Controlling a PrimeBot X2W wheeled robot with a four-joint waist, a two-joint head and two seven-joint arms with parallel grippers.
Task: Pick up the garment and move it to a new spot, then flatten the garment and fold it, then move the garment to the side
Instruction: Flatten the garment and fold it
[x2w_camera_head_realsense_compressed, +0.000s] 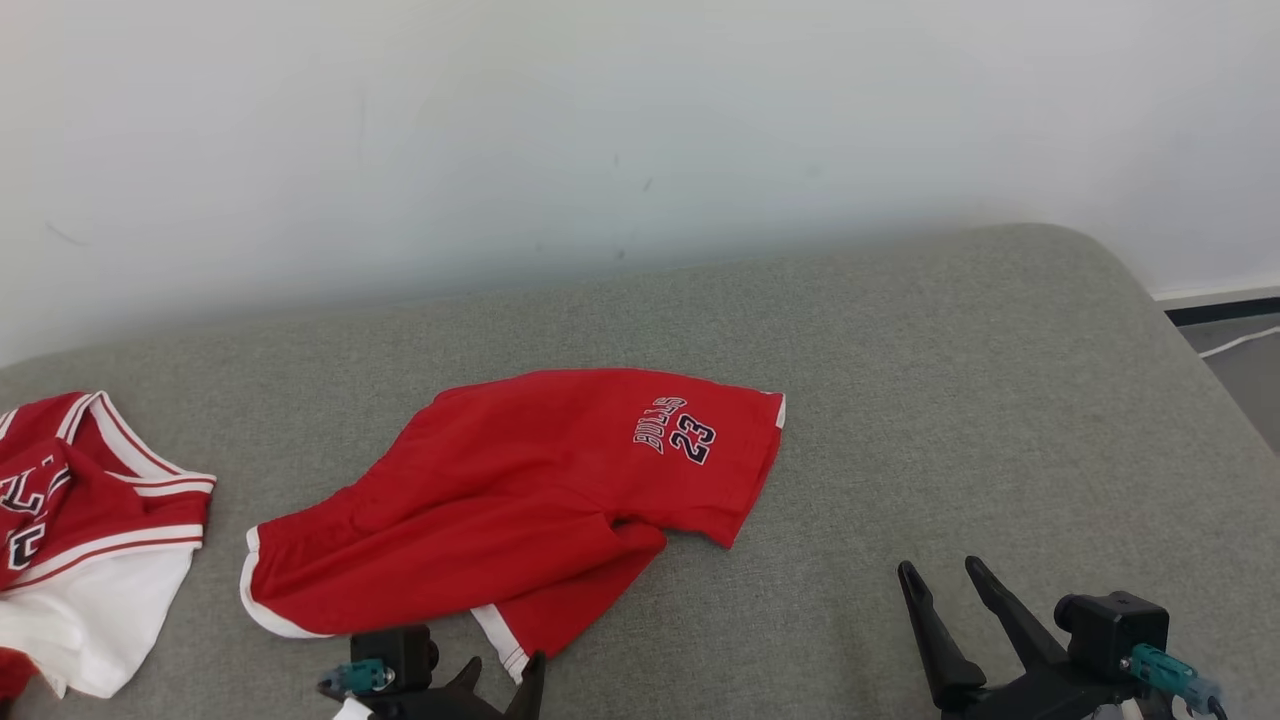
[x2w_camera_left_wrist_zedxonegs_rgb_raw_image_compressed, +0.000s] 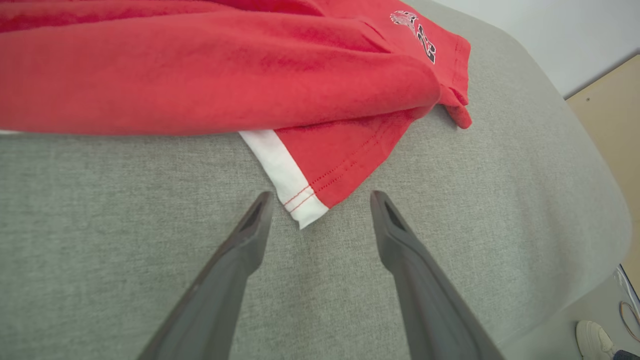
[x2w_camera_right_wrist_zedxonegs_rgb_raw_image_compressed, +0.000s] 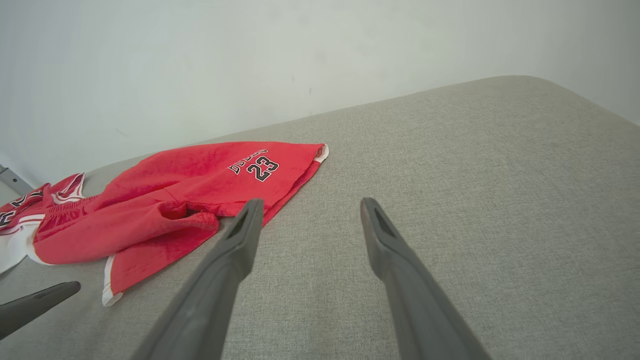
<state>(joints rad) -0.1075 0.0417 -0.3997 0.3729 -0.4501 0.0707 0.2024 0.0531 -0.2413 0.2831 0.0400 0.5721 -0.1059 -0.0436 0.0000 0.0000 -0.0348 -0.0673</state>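
1. a pair of red shorts (x2w_camera_head_realsense_compressed: 520, 500) with white trim lies crumpled and partly folded over itself on the grey padded surface (x2w_camera_head_realsense_compressed: 900, 400), left of its middle in the head view.
2. dark lettering edged in white on one leg (x2w_camera_head_realsense_compressed: 678, 430) reads "bulls" above "23"; it is tilted in the head view and the "23" is upright in the right wrist view (x2w_camera_right_wrist_zedxonegs_rgb_raw_image_compressed: 255, 166).
3. the left end effector (x2w_camera_head_realsense_compressed: 505, 670) is at the near edge of the shorts, its jaws spread wide and holding nothing. in the left wrist view (x2w_camera_left_wrist_zedxonegs_rgb_raw_image_compressed: 321, 197) a white-trimmed hem corner (x2w_camera_left_wrist_zedxonegs_rgb_raw_image_compressed: 300, 200) lies between the two fingers; i cannot tell whether they touch it.
4. the right end effector (x2w_camera_head_realsense_compressed: 938, 568) is also spread wide and empty, over bare grey fabric to the right of the shorts, apart from them.
5. a red and white jersey (x2w_camera_head_realsense_compressed: 80, 520) lies at the far left edge; its lettering is cut off and unreadable.
6. a pale wall (x2w_camera_head_realsense_compressed: 600, 130) stands behind.
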